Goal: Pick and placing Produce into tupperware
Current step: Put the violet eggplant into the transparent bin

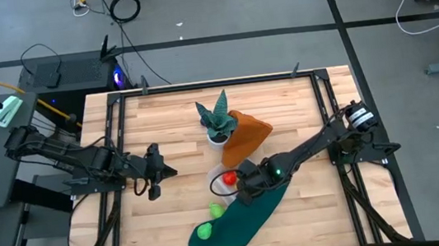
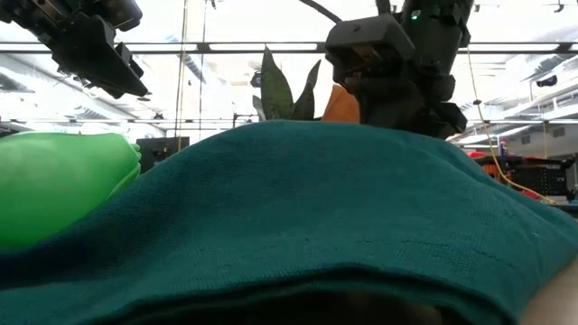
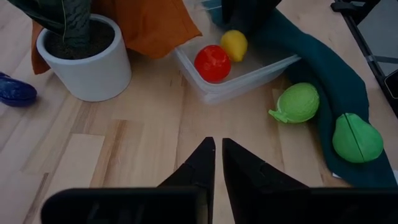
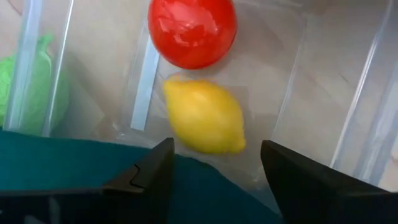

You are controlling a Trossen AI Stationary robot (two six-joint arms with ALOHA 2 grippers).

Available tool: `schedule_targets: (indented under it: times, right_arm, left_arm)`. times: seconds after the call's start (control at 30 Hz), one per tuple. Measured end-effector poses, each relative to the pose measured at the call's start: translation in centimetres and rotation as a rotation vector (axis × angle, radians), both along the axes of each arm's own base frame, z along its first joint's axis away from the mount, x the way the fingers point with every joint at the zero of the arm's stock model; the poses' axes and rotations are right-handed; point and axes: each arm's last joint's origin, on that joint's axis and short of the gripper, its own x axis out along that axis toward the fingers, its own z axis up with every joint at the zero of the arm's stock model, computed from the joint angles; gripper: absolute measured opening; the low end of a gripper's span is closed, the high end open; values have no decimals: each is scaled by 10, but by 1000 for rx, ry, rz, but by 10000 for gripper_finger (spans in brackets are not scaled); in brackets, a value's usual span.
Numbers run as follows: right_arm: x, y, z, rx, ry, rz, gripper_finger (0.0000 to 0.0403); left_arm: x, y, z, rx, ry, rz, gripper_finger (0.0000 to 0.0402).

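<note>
We see the right hand (image 4: 214, 171) over the clear box (image 3: 249, 78), its fingers spread apart and holding nothing. In the box lie the yellow fruit (image 4: 204, 122) and the red ball (image 4: 191, 31), a small gap apart. The left hand (image 3: 217, 168) hovers over the bare worktop (image 3: 124, 149), fingers nearly together and empty. Two green pieces (image 3: 297, 102) rest by the teal cloth (image 3: 323, 68) beside the box; a purple one (image 3: 15, 90) lies near the plant pot (image 3: 87, 65).
</note>
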Motion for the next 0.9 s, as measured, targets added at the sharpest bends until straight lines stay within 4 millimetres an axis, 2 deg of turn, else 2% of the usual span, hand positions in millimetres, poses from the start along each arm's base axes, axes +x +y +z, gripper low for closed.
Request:
schedule_targets:
  times: [0.23, 0.37, 0.7, 0.9]
  right_arm:
    - [3, -10, 20, -7, -44, 24, 203]
    - [-4, -17, 38, -2, -69, 14, 202]
    - [-44, -24, 97, 32, -160, -1, 202]
    - [-74, -21, 116, 13, -146, -35, 202]
  left_arm:
    - [0, 0, 0, 1, 0, 3, 29]
    - [0, 1, -1, 2, 3, 9, 28]
    - [4, 15, 0, 0, -1, 95, 41]
    - [6, 31, 0, -11, -5, 198, 41]
